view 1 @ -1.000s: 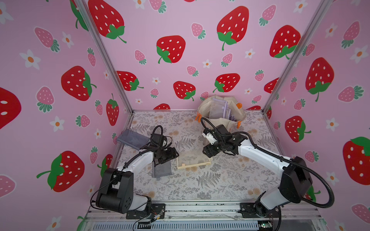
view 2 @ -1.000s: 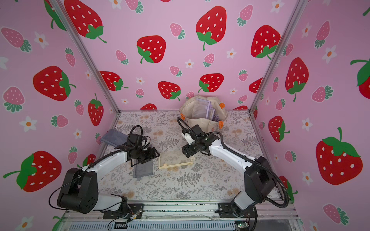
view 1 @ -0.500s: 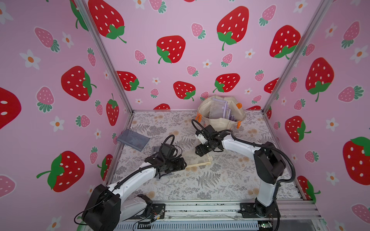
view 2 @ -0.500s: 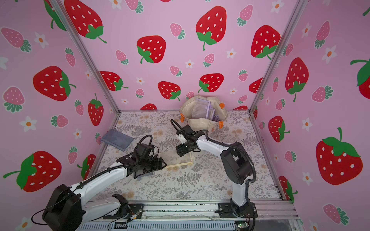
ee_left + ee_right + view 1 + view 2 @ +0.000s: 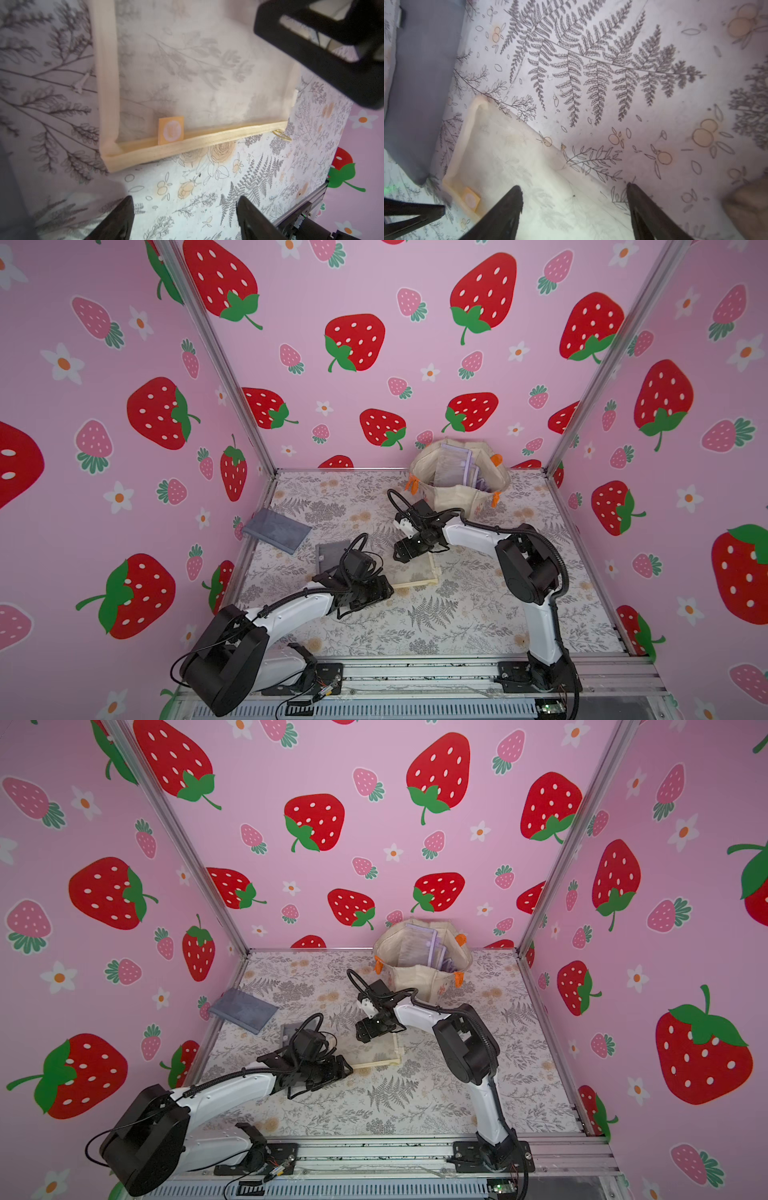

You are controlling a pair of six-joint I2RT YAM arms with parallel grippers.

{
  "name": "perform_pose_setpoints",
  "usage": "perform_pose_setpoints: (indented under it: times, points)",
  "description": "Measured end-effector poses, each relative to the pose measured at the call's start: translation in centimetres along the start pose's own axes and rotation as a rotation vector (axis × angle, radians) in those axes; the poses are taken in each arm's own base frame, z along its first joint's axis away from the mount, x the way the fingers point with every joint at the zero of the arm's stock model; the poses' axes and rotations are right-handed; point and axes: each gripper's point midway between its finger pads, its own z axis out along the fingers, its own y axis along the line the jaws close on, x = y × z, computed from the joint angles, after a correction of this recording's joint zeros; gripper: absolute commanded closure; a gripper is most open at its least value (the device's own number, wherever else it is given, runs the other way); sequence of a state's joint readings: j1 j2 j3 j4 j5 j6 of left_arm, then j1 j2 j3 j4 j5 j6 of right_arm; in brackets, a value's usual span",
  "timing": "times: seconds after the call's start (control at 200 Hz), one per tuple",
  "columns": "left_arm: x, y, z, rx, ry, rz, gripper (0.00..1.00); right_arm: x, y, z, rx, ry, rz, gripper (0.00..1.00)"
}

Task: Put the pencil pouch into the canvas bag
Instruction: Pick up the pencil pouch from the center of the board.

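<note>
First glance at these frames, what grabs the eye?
The pink strawberry walls dominate on all sides. At mid-table the left gripper and right gripper, both open, hover at a see-through mesh pouch with cream trim. At the back stands the canvas bag, purple pouches inside.

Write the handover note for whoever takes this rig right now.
Left claw: open, empty, at the near edge of the mesh pouch.
Right claw: open, empty, over the pouch's far side.
The mesh pouch lies flat mid-table. The canvas bag stands at the back, mouth open, with purple pouches inside. A large grey pouch and a small grey pouch lie on the left arm's side.
Done: nothing gripped yet.
Left: grasp the mesh pouch and put it in the bag.
</note>
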State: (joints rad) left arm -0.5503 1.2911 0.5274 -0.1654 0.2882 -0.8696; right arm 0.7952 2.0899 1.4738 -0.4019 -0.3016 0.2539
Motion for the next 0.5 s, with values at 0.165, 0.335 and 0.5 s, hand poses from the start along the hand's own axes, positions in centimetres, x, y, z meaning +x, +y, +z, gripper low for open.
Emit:
perform_pose_setpoints:
  times: [0.165, 0.335, 0.5]
  points:
    - [-1.9, 0.0, 0.3, 0.048, -0.022, -0.051, 0.21, 2.6, 0.1, -1.1, -0.014, 0.007, 0.02, 0.2]
    - [-3.5, -0.7, 0.9, 0.1, -0.023, -0.068, 0.23, 5.9, 0.7, -2.5, -0.041, 0.011, 0.049, 0.2]
    - [-4.8, -1.5, 1.5, 0.134, -0.023, -0.07, 0.25, 8.6, 1.9, -3.4, -0.083, 0.005, 0.084, 0.21]
